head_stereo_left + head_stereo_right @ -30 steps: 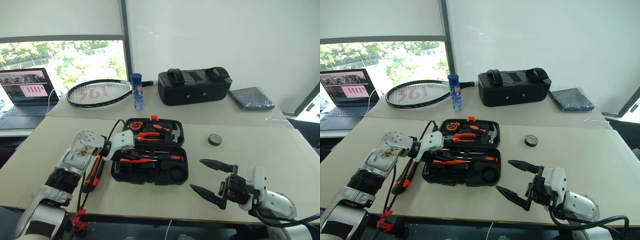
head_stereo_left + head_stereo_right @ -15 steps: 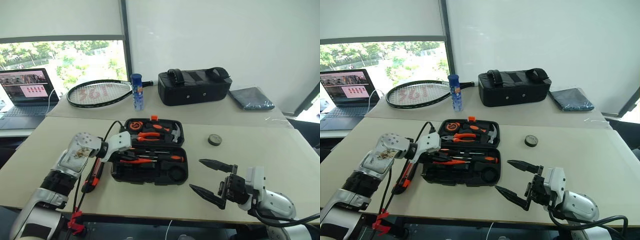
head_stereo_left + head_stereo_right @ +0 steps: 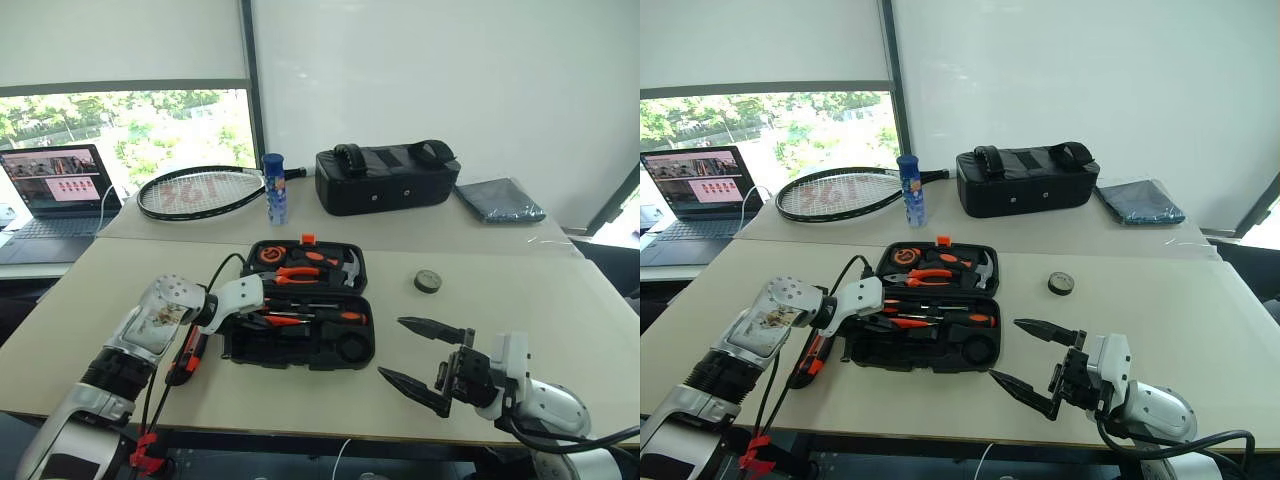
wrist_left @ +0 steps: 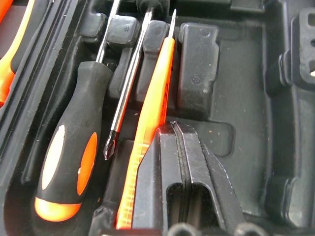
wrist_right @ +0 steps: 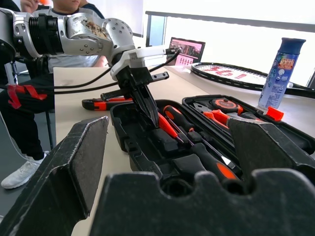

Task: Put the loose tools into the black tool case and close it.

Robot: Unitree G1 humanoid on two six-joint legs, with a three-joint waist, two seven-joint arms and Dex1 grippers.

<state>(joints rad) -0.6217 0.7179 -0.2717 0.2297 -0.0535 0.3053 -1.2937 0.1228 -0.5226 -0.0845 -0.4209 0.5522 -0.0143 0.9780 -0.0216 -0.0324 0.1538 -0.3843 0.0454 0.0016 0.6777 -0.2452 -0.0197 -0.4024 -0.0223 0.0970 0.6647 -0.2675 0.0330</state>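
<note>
The black tool case (image 3: 292,353) lies open in the middle of the table. Two orange-and-black screwdrivers (image 4: 73,162) lie in the slots of its near half, with the small all-orange tester screwdriver (image 4: 150,115) next to them. My left gripper (image 4: 173,126) is shut, with its tips down in that half, right beside the tester and nothing between its fingers. The utility knife (image 3: 188,354) lies on the table left of the case. The black tape roll (image 3: 428,281) lies to the case's right. My right gripper (image 3: 420,358) hovers open near the table's front edge, right of the case.
Pliers (image 3: 296,270), a hammer (image 3: 346,264) and a round tape measure (image 3: 268,255) sit in the case's far half. On the far table are a black fabric bag (image 3: 387,178), a racket (image 3: 198,191), a blue bottle (image 3: 274,186), a laptop (image 3: 58,185) and a dark cloth (image 3: 504,198). A seated person (image 5: 19,123) is by the table's left side.
My left gripper has sunk slightly lower into the case's near half, still shut. The right arm has not moved. The head view has shifted a little.
</note>
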